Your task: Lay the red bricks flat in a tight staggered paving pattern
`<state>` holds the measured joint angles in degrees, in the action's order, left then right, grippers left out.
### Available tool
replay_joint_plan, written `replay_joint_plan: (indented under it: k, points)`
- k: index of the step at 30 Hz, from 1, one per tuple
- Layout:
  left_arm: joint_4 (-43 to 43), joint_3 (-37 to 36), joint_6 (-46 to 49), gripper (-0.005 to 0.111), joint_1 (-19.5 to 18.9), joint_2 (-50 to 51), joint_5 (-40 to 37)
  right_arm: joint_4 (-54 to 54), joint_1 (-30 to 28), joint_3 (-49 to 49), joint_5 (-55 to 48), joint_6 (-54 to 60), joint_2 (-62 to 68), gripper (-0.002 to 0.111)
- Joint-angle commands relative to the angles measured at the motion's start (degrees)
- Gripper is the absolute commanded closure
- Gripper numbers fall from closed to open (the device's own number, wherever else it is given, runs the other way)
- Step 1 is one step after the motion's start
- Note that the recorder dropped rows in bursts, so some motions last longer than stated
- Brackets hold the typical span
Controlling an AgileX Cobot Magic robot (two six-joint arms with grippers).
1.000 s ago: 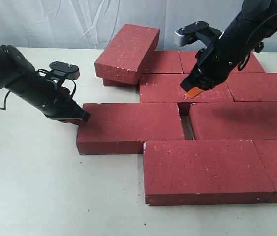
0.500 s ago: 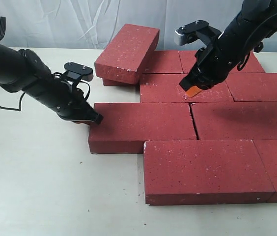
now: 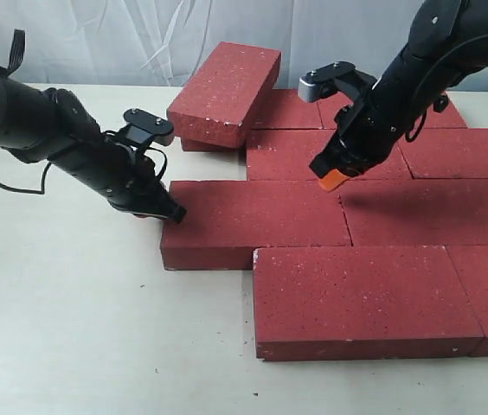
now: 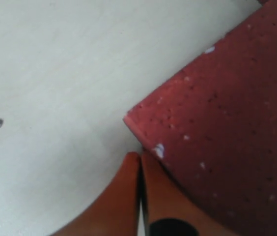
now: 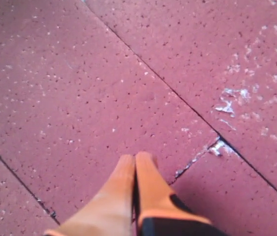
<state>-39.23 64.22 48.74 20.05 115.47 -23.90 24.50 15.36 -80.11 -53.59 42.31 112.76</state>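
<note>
Several dark-red speckled bricks lie flat in staggered rows on the pale table (image 3: 62,328). The left middle-row brick (image 3: 253,220) now butts against its right neighbour (image 3: 430,212). My left gripper (image 3: 173,214) is shut and empty, its orange fingertips (image 4: 151,172) pressed against that brick's left end near a corner (image 4: 217,128). My right gripper (image 3: 330,179) is shut and empty, hovering just over a seam (image 5: 197,157) between flat bricks. One brick (image 3: 225,91) rests tilted on top of another at the back left.
Open table surface stretches to the left and front of the bricks. A white curtain (image 3: 140,35) hangs behind the table. The front-row brick (image 3: 361,298) lies close to the table's near side.
My left gripper pushed the middle-row brick to the right, closing the gap with its neighbour. My right gripper drifted slightly left and lower over the bricks.
</note>
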Motion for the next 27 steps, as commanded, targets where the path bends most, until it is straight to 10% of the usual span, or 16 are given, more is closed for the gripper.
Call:
replay_joint_plan:
  k: [1,27]
  points:
    - [-0.24,0.34,-0.16,0.107,-1.88,0.22,-0.46,-0.04,1.31,-0.1,0.86,1.72,-0.02,0.109]
    - [-0.85,0.34,-0.29,0.107,-5.63,-0.42,-1.54,0.32,3.05,-0.66,6.37,4.4,4.24,0.109]
